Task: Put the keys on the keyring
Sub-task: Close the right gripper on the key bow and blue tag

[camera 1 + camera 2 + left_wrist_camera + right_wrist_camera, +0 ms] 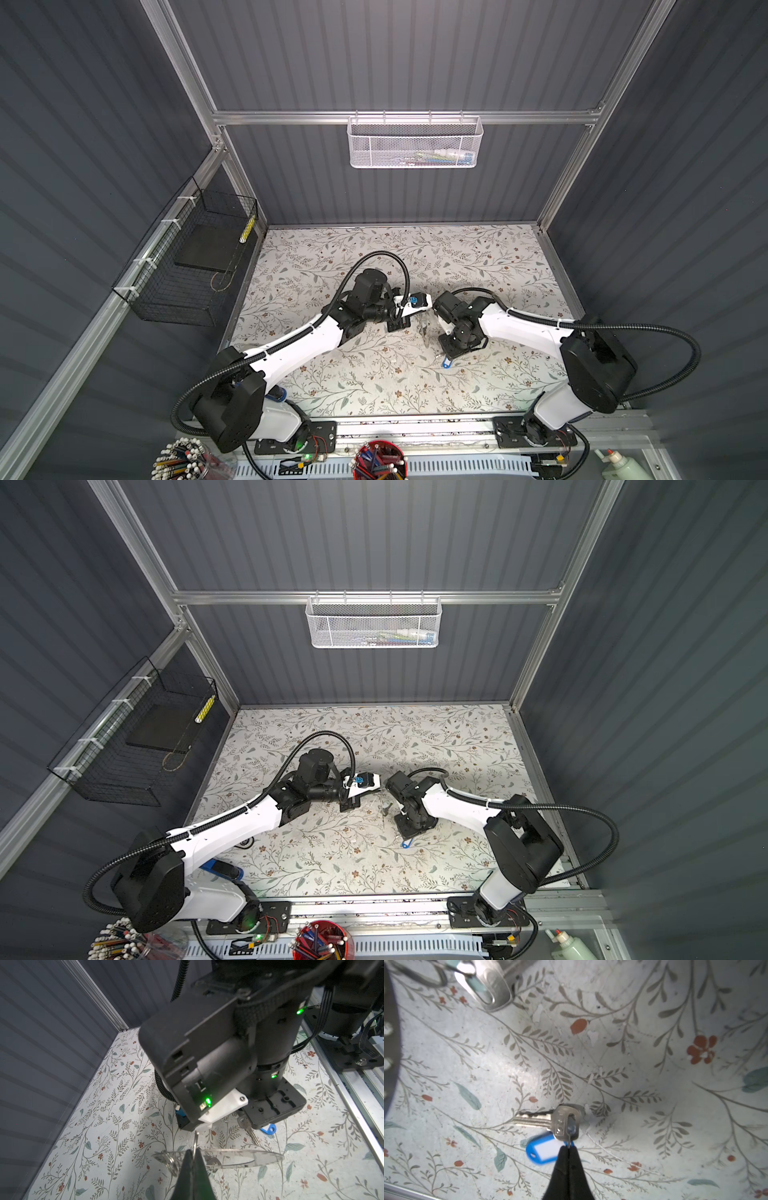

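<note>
The keyring (pixel 196 1138) is being pinched edge-on by the left claw (pixel 194 1150) and the thin loop (pixel 569 1141) of the blue-tagged key (pixel 563 1122) by the right claw (pixel 569 1148), so a slip is being risked.

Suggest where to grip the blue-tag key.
Likely the thin wire loop through the head of the key, coming from the head end, opposite the blade. The key lies about flat, offering little edge; the loop sticks out. The right gripper is shut there.
</note>
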`<act>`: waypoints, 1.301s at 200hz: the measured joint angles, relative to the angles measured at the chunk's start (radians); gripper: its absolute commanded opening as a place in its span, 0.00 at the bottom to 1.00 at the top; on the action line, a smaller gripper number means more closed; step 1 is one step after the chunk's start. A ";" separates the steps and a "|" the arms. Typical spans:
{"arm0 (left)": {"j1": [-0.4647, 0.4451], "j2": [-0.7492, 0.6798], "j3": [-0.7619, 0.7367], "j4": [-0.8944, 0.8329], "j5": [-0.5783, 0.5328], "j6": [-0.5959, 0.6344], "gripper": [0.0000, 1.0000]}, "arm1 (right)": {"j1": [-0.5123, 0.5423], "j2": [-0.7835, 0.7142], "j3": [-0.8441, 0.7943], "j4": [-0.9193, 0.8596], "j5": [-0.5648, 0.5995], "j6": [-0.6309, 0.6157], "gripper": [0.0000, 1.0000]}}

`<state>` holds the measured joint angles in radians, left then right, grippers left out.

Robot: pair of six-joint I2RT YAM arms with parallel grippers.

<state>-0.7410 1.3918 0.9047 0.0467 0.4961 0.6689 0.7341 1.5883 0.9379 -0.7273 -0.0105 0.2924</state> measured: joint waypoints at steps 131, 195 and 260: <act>0.000 0.000 0.000 0.000 0.000 0.000 0.00 | 0.000 0.039 0.010 0.023 0.021 0.048 0.08; 0.000 0.000 0.000 0.000 0.000 0.000 0.00 | 0.000 0.040 0.010 0.023 0.037 0.066 0.20; 0.000 0.000 0.000 0.000 0.000 0.000 0.00 | 0.000 0.040 0.010 0.023 0.037 0.067 0.19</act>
<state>-0.7410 1.3922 0.9043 0.0471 0.4965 0.6689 0.7341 1.6283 0.9474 -0.7048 0.0261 0.3592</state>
